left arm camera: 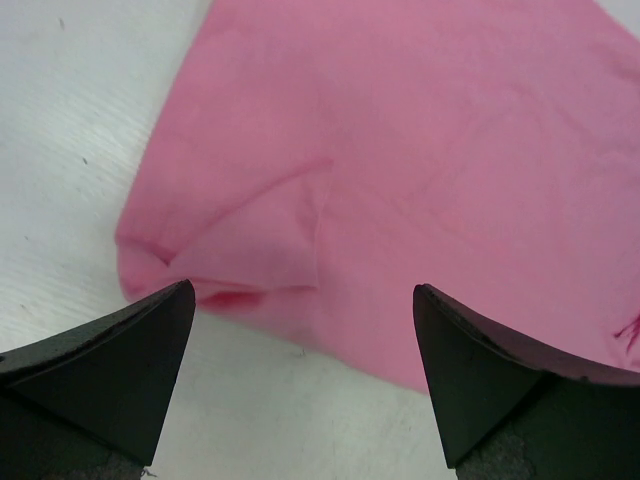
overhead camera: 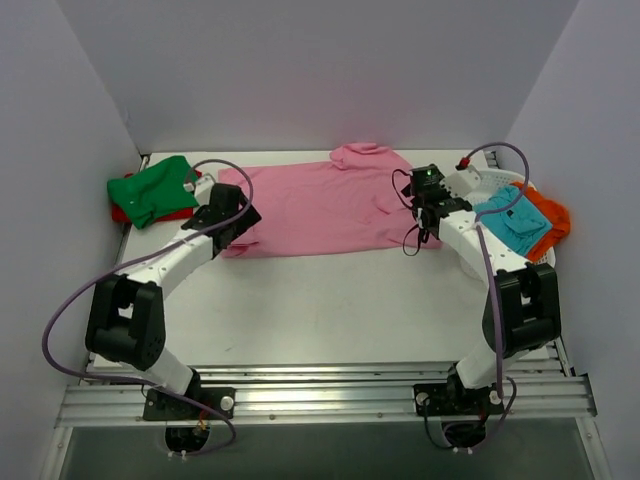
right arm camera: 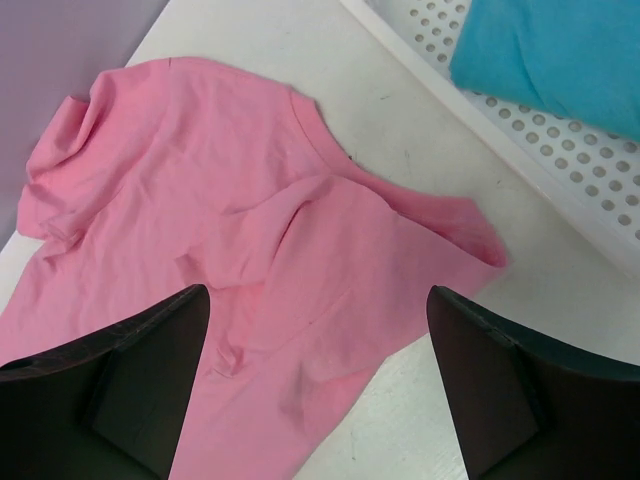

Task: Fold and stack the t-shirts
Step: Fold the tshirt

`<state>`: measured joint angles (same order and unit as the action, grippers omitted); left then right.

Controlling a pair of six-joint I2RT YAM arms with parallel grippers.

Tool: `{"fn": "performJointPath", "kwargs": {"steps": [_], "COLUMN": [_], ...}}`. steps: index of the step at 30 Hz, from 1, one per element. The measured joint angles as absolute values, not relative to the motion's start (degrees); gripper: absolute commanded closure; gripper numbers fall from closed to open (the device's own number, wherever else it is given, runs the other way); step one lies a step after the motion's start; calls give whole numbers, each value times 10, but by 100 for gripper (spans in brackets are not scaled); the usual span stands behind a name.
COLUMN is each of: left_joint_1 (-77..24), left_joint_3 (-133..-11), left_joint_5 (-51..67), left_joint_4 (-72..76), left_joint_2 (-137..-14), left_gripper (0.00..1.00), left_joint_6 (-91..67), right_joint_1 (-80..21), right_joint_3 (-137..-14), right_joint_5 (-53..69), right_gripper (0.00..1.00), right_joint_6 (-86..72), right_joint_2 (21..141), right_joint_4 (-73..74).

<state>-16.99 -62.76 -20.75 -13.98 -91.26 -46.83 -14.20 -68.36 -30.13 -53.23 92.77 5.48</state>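
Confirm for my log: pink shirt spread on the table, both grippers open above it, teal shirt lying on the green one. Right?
No: the teal shirt lies in the white basket at right, apart from the green shirt; the top view shows it. The rest stands.

The pink shirt (overhead camera: 320, 205) is plain all over. The green shirt (overhead camera: 150, 190), red shirt (overhead camera: 172, 214), teal shirt (overhead camera: 508, 220) and orange shirt (overhead camera: 553, 215) are plain too. The basket (right arm camera: 545, 140) is white with little round holes. The tabletop (overhead camera: 320, 300) is white.
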Motion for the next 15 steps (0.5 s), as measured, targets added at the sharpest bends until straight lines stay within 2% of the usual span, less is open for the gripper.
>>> {"fn": "performJointPath", "kwargs": {"steps": [2,8,15], "left_joint_1": [-199,-242,-242], "left_joint_3": [-604,-521,-514], "left_joint_5": [-218,-241,-278], "left_joint_4": [-140,-136,-117], "left_joint_2": [-904,-886,-886], "left_gripper": [5,5,5], "left_joint_6": [-481,-536,-578], "right_joint_1": [-143,-147,-147], "right_joint_3": [-667,-640,-638], "right_joint_5": [-299,-288,-279], "right_gripper": [15,15,15], "right_joint_6": [-532,-532,-528], "right_joint_2": [918,917,917], "right_joint_4": [48,44,33]}}
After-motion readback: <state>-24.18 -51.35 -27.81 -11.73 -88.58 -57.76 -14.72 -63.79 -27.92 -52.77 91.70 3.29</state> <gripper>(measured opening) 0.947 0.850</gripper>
